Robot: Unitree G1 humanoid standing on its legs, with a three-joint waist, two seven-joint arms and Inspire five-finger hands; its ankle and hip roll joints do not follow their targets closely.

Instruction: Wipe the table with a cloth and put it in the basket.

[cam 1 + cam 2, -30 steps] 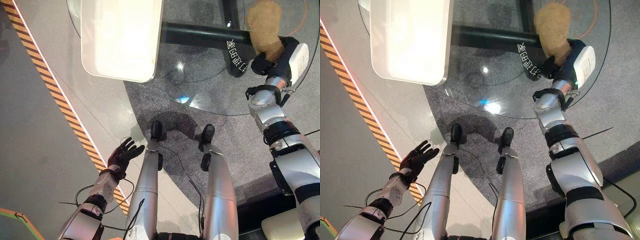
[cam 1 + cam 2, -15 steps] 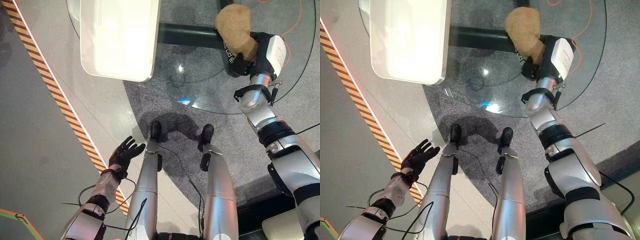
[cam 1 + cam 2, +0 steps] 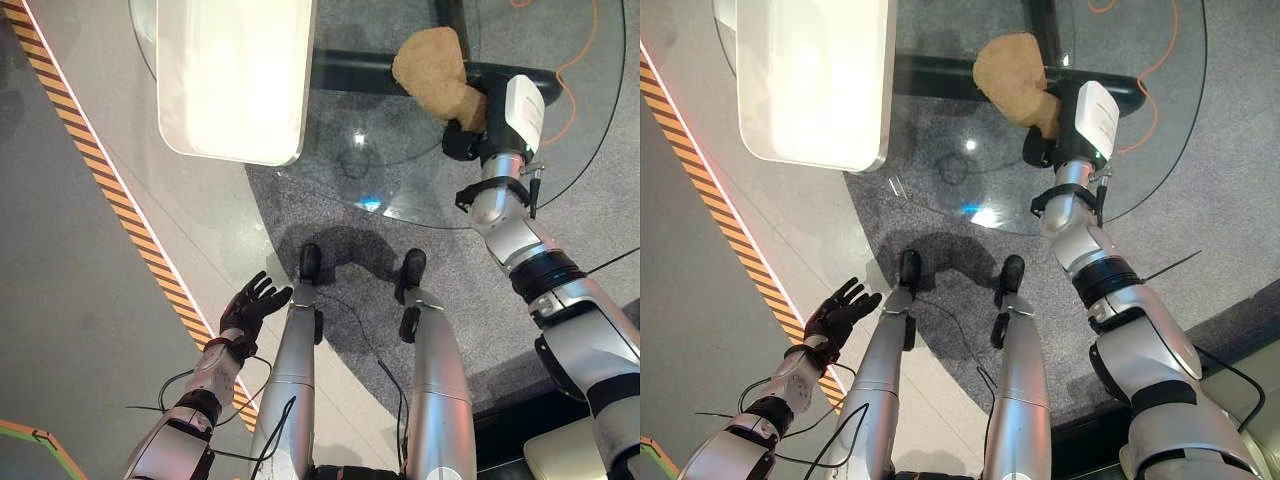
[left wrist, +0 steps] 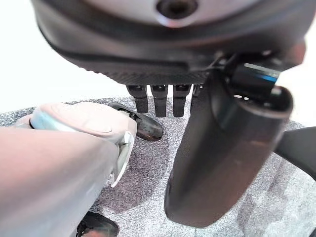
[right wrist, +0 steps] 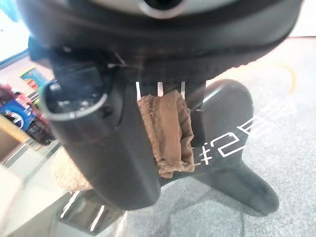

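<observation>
A tan cloth (image 3: pixel 432 70) lies bunched on the round glass table (image 3: pixel 380 170), near its middle. My right hand (image 3: pixel 468 135) reaches over the table's near right part and is shut on the cloth's near end. Past that hand (image 5: pixel 98 148) in the right wrist view, a folded edge of the cloth (image 5: pixel 168 133) is pinched between thumb and fingers. A bright white rectangular thing with rounded corners (image 3: pixel 235 75) covers the table's left part; I cannot tell whether it is a basket. My left hand (image 3: pixel 250 305) hangs low at the left above the floor, open with fingers spread.
The table's black base (image 3: pixel 370 70) shows through the glass. An orange cable (image 3: pixel 575 70) loops on the grey carpet beyond the right hand. A yellow-and-black striped line (image 3: pixel 110 190) runs across the floor at the left.
My right hand has dragged the cloth leftward across the glass, from the right edge toward the middle. The left hand has stayed where it was.
</observation>
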